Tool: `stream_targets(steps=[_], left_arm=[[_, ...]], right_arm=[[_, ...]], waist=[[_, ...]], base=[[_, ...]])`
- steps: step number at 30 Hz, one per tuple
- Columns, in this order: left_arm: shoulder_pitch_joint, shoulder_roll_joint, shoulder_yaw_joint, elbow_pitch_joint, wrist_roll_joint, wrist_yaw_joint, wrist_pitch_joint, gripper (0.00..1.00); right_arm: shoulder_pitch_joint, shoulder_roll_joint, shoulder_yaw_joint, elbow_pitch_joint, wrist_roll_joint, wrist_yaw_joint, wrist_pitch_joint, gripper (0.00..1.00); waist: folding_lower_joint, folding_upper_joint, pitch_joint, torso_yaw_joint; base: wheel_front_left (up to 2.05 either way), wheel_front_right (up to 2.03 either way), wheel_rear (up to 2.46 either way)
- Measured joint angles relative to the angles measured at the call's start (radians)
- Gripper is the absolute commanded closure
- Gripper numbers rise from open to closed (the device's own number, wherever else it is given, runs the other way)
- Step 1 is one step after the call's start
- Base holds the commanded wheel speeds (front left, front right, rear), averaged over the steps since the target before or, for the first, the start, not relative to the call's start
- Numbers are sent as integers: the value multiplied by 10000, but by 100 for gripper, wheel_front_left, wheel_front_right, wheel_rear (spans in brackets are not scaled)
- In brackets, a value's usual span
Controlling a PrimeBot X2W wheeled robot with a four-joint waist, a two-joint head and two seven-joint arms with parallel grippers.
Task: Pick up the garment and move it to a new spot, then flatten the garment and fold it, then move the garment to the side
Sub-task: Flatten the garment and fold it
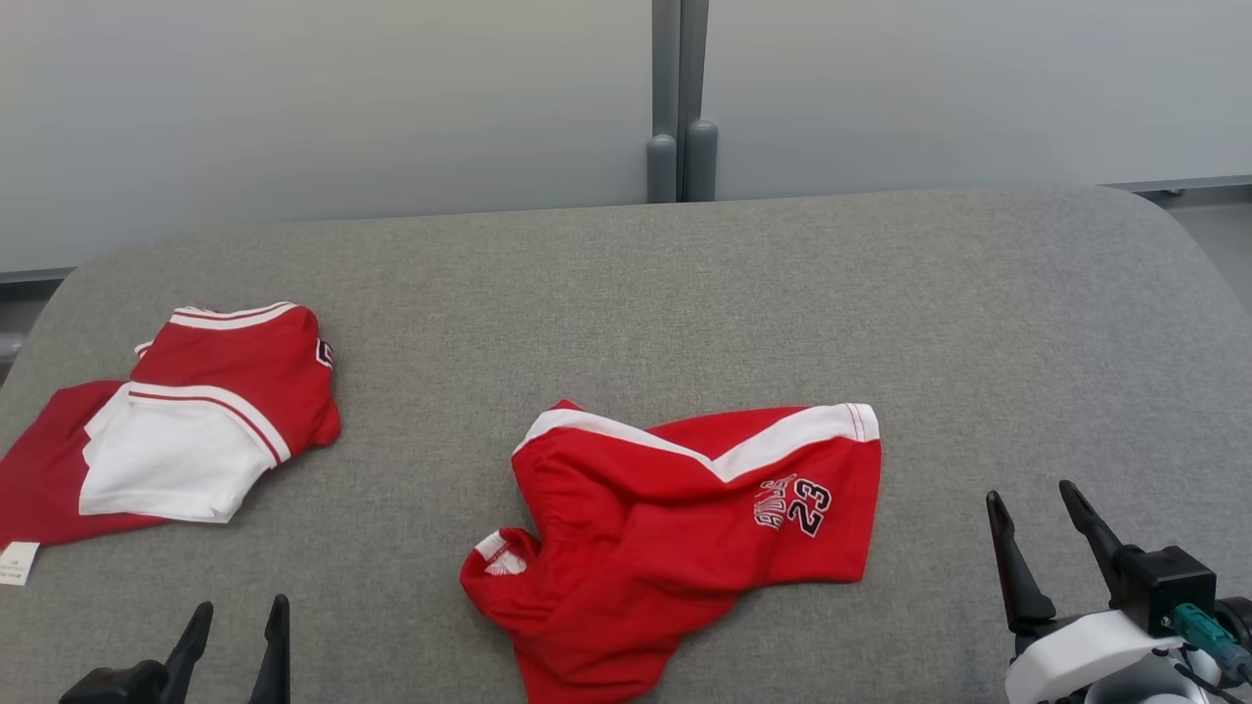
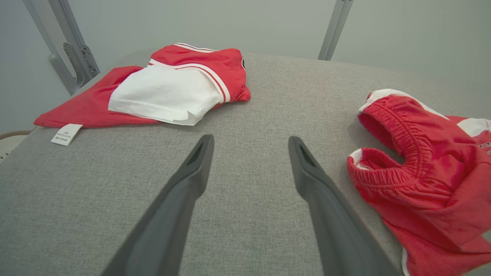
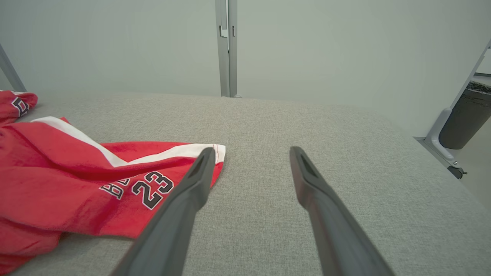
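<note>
Red shorts [image 1: 675, 548] with a white stripe and the number 23 lie crumpled on the grey counter [image 1: 685, 293], toward its near side, between your left gripper [image 1: 244, 602] and your right gripper [image 1: 1029, 492]. Both grippers have their jaws spread wide, hold nothing and touch no cloth. You'll see folded red-and-white clothes [image 1: 196, 420] well apart from the shorts, on the left of the counter.

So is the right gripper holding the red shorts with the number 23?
No, the right gripper stands open beside the red shorts, with bare grey surface between them.
</note>
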Motion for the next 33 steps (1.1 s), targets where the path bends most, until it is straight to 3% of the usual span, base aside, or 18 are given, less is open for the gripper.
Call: stream_targets(steps=[7, 14, 23, 33], left_arm=[[5, -109, -8, -184, -33, -13, 2, 0], [-449, -583, -384, -874, -637, -276, 525, 0], [-2621, -1191, -1045, -1325, -1187, -362, 2163, 0], [-4691, -1532, -1737, -458, -970, -299, 3900, 0]], right_arm=[[-2, -4, -2, -42, 2, 6, 0, 0], [-669, -255, 104, -2, 0, 123, 100, 0], [-2775, -397, 499, 431, -36, 370, 750, 0], [-4121, -798, 945, 1831, -359, 546, 1340, 0]], waist=[[0, 0, 114, -16], [0, 0, 625, -51], [0, 0, 1663, -105], [0, 0, 2693, -36]], base=[[0, 0, 0], [0, 0, 0], [0, 0, 0], [0, 0, 0]])
